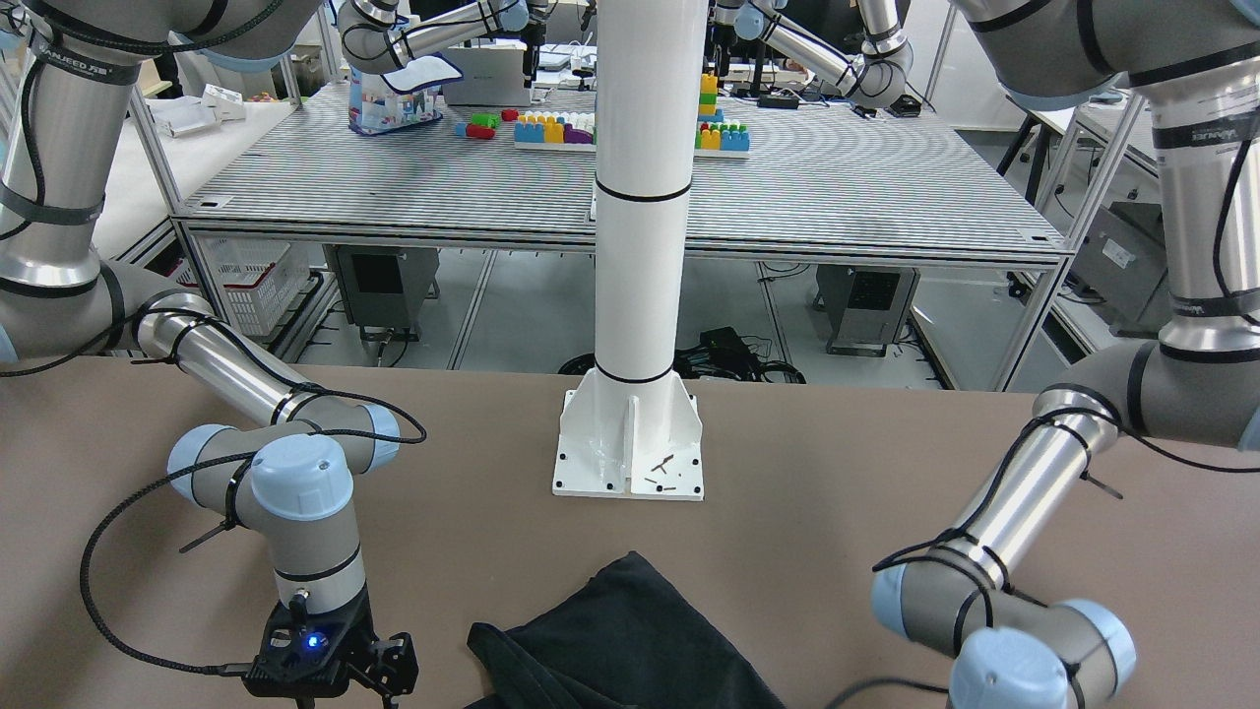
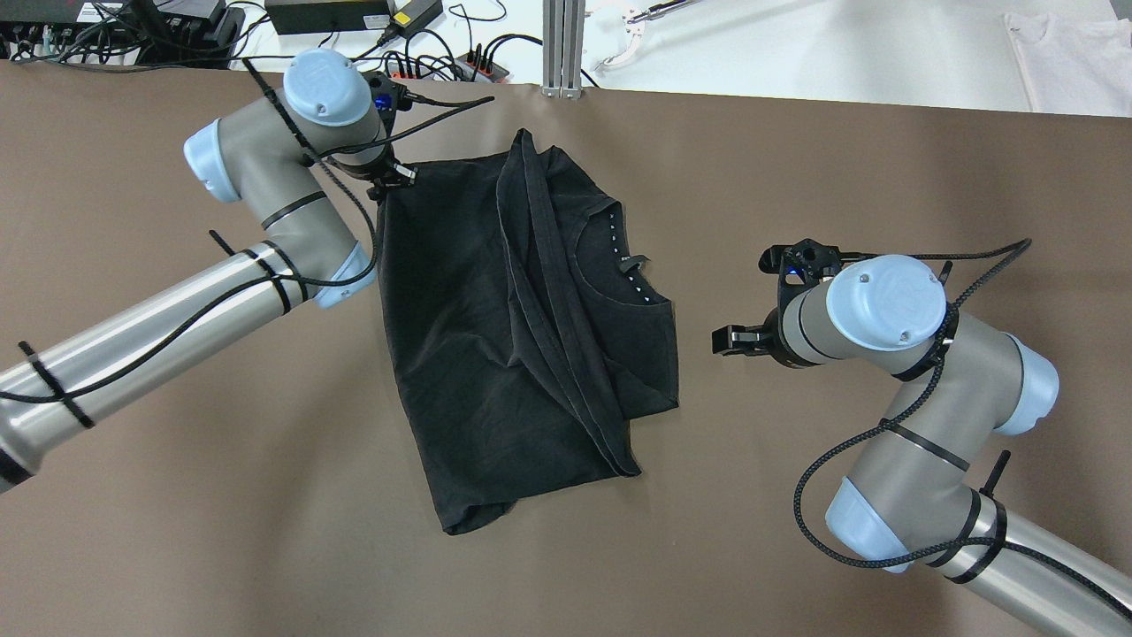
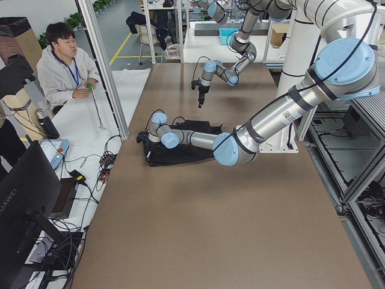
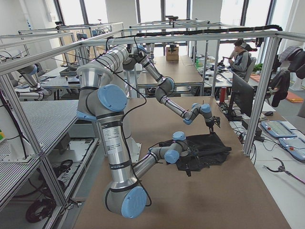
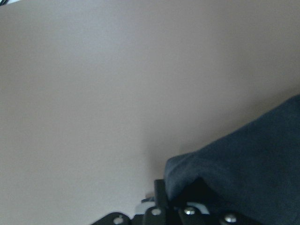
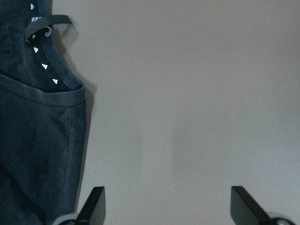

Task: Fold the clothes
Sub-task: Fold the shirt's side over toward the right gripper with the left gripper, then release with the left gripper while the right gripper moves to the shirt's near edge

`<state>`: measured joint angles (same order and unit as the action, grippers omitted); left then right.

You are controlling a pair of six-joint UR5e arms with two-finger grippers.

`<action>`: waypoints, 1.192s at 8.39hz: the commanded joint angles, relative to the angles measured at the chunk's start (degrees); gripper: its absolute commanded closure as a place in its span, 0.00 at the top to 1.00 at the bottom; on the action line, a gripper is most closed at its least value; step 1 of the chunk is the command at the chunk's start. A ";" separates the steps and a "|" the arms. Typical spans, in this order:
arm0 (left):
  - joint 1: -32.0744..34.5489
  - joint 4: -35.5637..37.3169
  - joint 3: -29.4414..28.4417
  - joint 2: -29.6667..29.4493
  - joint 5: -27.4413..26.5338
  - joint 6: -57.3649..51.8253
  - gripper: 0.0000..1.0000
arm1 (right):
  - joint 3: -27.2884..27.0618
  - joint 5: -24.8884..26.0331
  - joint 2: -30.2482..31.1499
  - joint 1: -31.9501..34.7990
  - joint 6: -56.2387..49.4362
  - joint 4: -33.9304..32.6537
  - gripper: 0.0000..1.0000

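Note:
The black garment [image 2: 495, 336] lies crumpled on the brown table, folded lengthwise, with its collar and small white marks [image 2: 632, 274] showing. My left gripper [image 2: 393, 177] is at its far left corner. In the left wrist view the fabric [image 5: 253, 154] runs into the jaws, which are shut on it. My right gripper [image 2: 732, 340] is open and empty, a little to the right of the garment's right edge. In the right wrist view its fingertips [image 6: 96, 201] stand wide apart over bare table, with the garment [image 6: 37, 140] at the left.
The white pole's base plate [image 1: 630, 453] stands on the table's robot side. Cables and power strips [image 2: 442, 62] lie past the far edge. A white cloth [image 2: 1070, 49] lies on the white table beyond. A seated person [image 3: 66, 66] is beside the table.

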<state>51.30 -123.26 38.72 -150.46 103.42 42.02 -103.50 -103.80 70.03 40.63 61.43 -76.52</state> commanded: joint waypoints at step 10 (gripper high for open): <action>5.91 -2.96 4.25 3.33 10.40 -8.01 1.00 | 0.49 14.90 -4.28 -13.72 43.20 2.25 0.89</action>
<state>57.28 -126.24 41.99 -147.46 113.77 33.98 -103.34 -94.54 66.94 30.86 96.34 -74.53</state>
